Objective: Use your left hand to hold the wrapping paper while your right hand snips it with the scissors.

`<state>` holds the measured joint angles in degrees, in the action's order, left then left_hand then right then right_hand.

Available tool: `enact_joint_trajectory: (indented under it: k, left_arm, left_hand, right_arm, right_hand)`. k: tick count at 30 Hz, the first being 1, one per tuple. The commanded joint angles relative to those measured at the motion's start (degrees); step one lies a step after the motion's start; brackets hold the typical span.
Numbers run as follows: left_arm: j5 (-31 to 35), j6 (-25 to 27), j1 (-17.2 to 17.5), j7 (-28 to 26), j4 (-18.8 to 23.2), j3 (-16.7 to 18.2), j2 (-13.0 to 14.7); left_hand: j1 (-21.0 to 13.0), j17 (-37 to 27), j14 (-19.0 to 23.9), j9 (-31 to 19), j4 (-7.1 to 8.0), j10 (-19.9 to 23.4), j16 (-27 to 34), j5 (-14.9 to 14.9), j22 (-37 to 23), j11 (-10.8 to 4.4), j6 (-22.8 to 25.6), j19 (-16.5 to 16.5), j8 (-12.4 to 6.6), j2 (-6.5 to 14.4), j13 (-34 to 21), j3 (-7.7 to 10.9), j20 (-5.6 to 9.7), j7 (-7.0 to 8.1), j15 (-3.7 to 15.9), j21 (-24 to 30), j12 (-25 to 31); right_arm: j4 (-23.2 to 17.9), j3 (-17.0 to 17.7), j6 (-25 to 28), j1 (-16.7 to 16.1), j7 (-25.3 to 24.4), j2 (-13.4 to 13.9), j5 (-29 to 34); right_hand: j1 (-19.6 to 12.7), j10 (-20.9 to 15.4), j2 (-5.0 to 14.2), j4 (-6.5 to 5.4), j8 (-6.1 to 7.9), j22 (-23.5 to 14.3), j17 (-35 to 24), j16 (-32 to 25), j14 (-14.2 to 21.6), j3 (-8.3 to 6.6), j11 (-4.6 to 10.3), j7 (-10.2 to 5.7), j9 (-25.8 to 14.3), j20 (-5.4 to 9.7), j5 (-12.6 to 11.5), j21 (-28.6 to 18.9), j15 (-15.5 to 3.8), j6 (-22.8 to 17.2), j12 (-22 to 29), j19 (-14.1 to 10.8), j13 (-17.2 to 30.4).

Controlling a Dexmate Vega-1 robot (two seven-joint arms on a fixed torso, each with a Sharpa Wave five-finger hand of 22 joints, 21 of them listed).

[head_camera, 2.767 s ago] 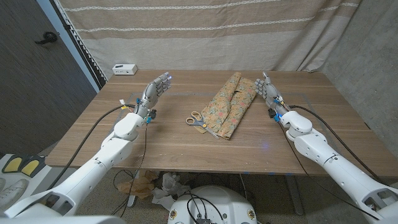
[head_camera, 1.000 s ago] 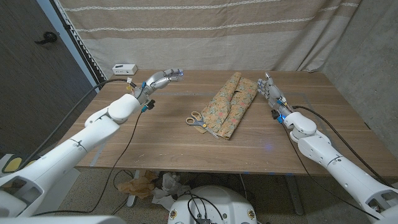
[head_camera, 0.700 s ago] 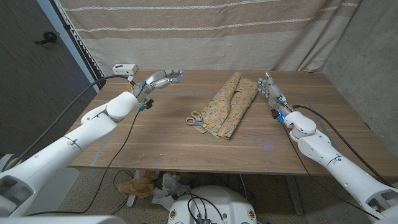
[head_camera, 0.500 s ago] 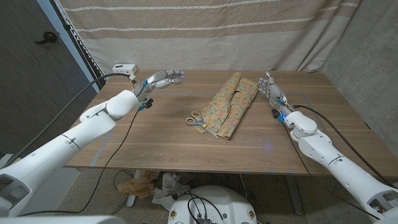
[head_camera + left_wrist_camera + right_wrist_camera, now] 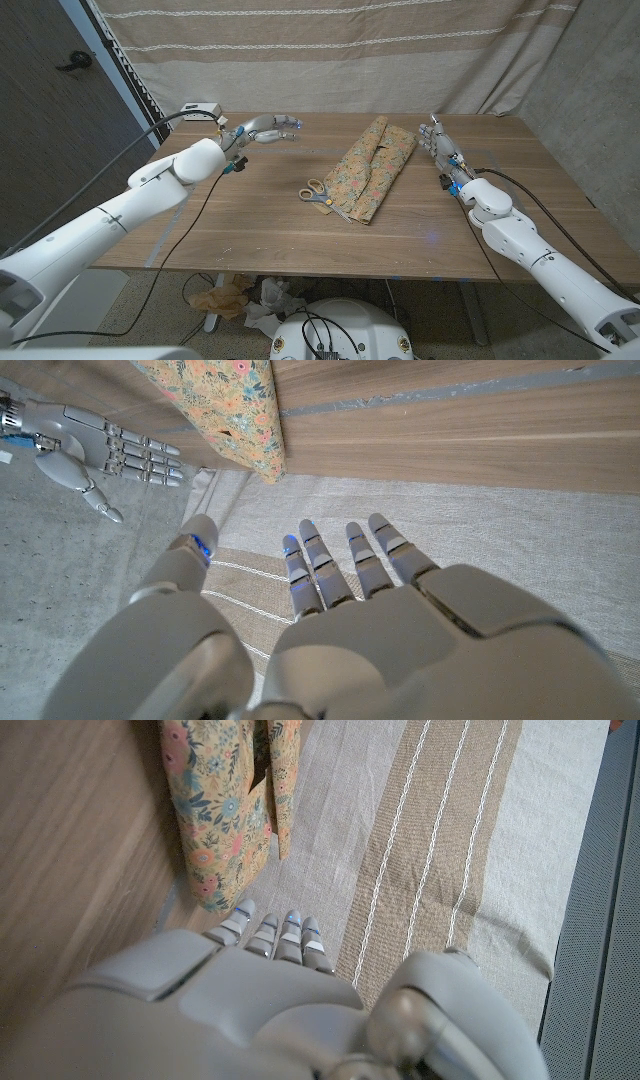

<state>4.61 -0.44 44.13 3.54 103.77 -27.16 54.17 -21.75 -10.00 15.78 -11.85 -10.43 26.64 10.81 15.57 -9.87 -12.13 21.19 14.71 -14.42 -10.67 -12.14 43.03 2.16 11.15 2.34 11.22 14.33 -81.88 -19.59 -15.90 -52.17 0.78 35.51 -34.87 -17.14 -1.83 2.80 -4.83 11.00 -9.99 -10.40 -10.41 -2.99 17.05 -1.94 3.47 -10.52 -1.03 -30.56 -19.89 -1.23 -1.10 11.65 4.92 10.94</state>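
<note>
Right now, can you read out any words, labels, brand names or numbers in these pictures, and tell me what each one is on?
No readable text in any view.
The wrapping paper carries only a floral print.
The scissors show no legible mark.
The small white box at the table's far left corner is too small to read.

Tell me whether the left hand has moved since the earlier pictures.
Yes. The left hand has swung from the table's left side toward the wrapping paper, which lies where it did, and is now closer to it.
</note>
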Motion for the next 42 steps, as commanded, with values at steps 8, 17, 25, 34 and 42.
enact_joint_trajectory:
  k: [8, 17, 25, 34, 42]
  left_arm:
    - [7.70, 1.95, -2.92, 4.30, 1.95, -2.64, 1.37]
    - [14.59, 4.10, -3.15, 4.07, 4.78, -3.75, 1.87]
    - [20.03, 5.21, -3.04, 4.14, 6.74, -4.44, 1.97]
    - [26.26, 6.26, -3.05, 4.40, 8.36, -5.40, 1.73]
    - [31.72, 5.79, -3.96, 5.68, 9.02, -6.42, 1.40]
  left_hand:
    - [-1.76, -0.25, -0.55, -0.23, -0.33, 1.07, -0.05, 0.54, -0.16, -0.06, 1.31, -0.38, -0.47, -0.04, -0.28, -0.03, 0.41, 0.35, 7.82, -0.13, 0.34]
    - [-2.82, -0.27, -0.93, -0.25, -0.30, 1.83, -0.09, 0.79, -0.15, -0.07, 2.89, -0.43, -0.96, -0.10, -0.48, -0.28, 0.71, 0.83, 8.41, -0.17, 0.52]
    - [-3.73, -0.27, -0.67, -0.21, -0.29, 3.29, 0.07, 0.99, -0.14, -0.06, 3.11, -0.38, -0.88, -0.17, -0.66, -0.56, 0.77, 1.26, 9.04, -0.17, 0.97]
    - [-4.79, -0.34, -0.03, -0.17, -0.17, 5.91, 0.36, 1.38, -0.14, -0.09, 2.81, -0.41, -0.49, -0.27, -1.02, -1.21, 0.98, 1.39, 9.28, -0.20, 1.81]
    - [-5.06, -0.37, -0.34, -0.19, -0.16, 6.14, 0.22, 1.51, -0.14, -0.14, 2.83, -0.60, -0.43, -0.30, -1.13, -1.42, 1.10, 1.41, 9.47, -0.27, 1.85]
  right_arm:
    - [-1.14, 0.48, 0.30, -0.72, -1.41, 0.28, 0.37]
    - [-1.14, 0.67, 0.06, -0.99, -1.55, 0.24, 0.27]
    - [-0.99, 0.78, -0.07, -1.20, -1.49, 0.35, 0.24]
    - [-0.63, 0.85, -0.40, -1.31, -1.41, 0.13, 0.04]
    - [-0.66, 1.02, -0.60, -1.61, -1.56, 0.05, -0.11]
  right_hand:
    - [-0.36, 0.04, 0.44, 0.28, 0.03, -0.17, -0.07, -0.16, -0.20, 0.16, -0.10, 0.06, -0.15, 0.26, -0.38, 0.26, 0.02, 0.06, 0.21, 0.28, -0.05]
    - [-0.35, 0.02, 0.47, 0.31, 0.02, -0.18, -0.07, -0.20, -0.20, 0.17, 0.04, 0.00, -0.16, 0.18, -0.36, 0.47, -0.03, 0.13, 0.28, 0.23, -0.05]
    - [-0.36, 0.05, 0.50, 0.33, 0.02, -0.19, -0.07, -0.23, -0.16, 0.16, 0.10, -0.04, -0.16, 0.17, -0.36, 0.58, -0.05, 0.17, 0.29, 0.15, -0.05]
    - [-0.37, 0.08, 0.52, 0.36, 0.01, -0.19, -0.06, -0.25, -0.13, 0.16, 0.13, -0.06, -0.16, 0.26, -0.35, 0.62, -0.13, 0.23, 0.32, -0.18, -0.05]
    - [-0.37, 0.08, 0.54, 0.39, 0.01, -0.20, -0.06, -0.25, -0.18, 0.17, 0.13, -0.08, -0.16, 0.22, -0.34, 0.79, -0.13, 0.28, 0.35, -0.20, -0.05]
